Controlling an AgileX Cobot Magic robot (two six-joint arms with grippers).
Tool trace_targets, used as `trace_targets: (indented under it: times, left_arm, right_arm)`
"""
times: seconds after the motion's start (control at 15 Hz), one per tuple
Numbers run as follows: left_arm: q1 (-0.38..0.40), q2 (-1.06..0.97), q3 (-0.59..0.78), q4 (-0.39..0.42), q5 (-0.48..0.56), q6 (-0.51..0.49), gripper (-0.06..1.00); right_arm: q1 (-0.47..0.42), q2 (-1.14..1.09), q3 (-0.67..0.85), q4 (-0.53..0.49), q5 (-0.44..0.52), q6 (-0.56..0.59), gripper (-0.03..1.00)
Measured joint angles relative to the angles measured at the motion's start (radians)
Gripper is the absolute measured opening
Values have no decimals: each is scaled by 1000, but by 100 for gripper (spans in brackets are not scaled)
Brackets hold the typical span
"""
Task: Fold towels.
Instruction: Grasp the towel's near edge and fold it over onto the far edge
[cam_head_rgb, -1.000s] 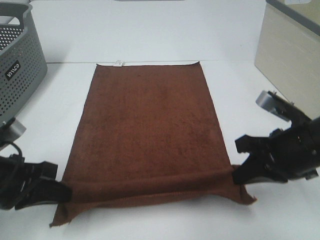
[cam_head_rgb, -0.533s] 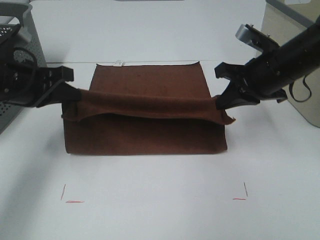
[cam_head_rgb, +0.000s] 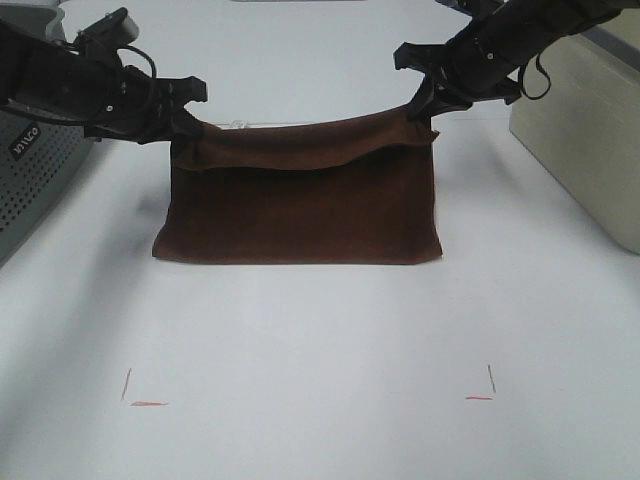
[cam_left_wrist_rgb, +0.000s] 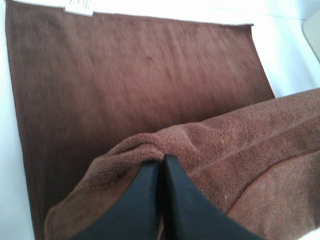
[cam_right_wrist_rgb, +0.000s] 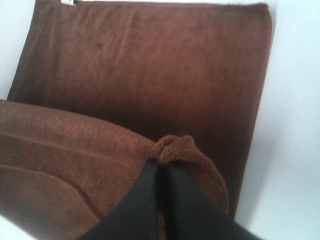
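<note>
The dark reddish-brown towel (cam_head_rgb: 300, 215) lies on the white table, folded over itself. Its lifted near edge hangs between my two grippers above the far edge. My left gripper (cam_head_rgb: 183, 128) is shut on the towel's left corner. My right gripper (cam_head_rgb: 420, 108) is shut on the right corner. In the left wrist view the fingertips (cam_left_wrist_rgb: 161, 162) pinch a bunched corner of towel (cam_left_wrist_rgb: 150, 85), and the white tag (cam_left_wrist_rgb: 79, 6) shows at the far edge. In the right wrist view the gripper (cam_right_wrist_rgb: 162, 167) pinches the other corner over the flat towel (cam_right_wrist_rgb: 150, 65).
A grey perforated basket (cam_head_rgb: 30, 160) stands at the far left beside my left arm. A beige box (cam_head_rgb: 590, 130) stands at the right edge. Red corner marks (cam_head_rgb: 140, 395) (cam_head_rgb: 485, 385) are drawn on the table in front.
Both grippers have carried the towel's near edge farther back and up, from mid-towel to above its far edge. The fold line has moved back with it.
</note>
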Motion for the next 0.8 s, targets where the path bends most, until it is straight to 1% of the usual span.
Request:
trace_targets:
  times: [0.13,0.33,0.47,0.53,0.8]
  left_arm:
    - [1,113,-151,28,1,-35,1]
    - [1,249,-351,31,-1,-42,1]
    - [1,339,-473,31,-10,-42,1]
    - [1,389,-542,32,-26,-42,1]
    - [1,456,-605,39,-93,-42,1]
  right_arm:
    - [0,101,-155,-41,22,27,0]
    - [0,253,-365,-71,27,50,0]
    - [0,334,-468,-90,24,56,0]
    - [0,379,-514,-100,4,57,0]
    - [0,428,-536,-108,-56,58,0]
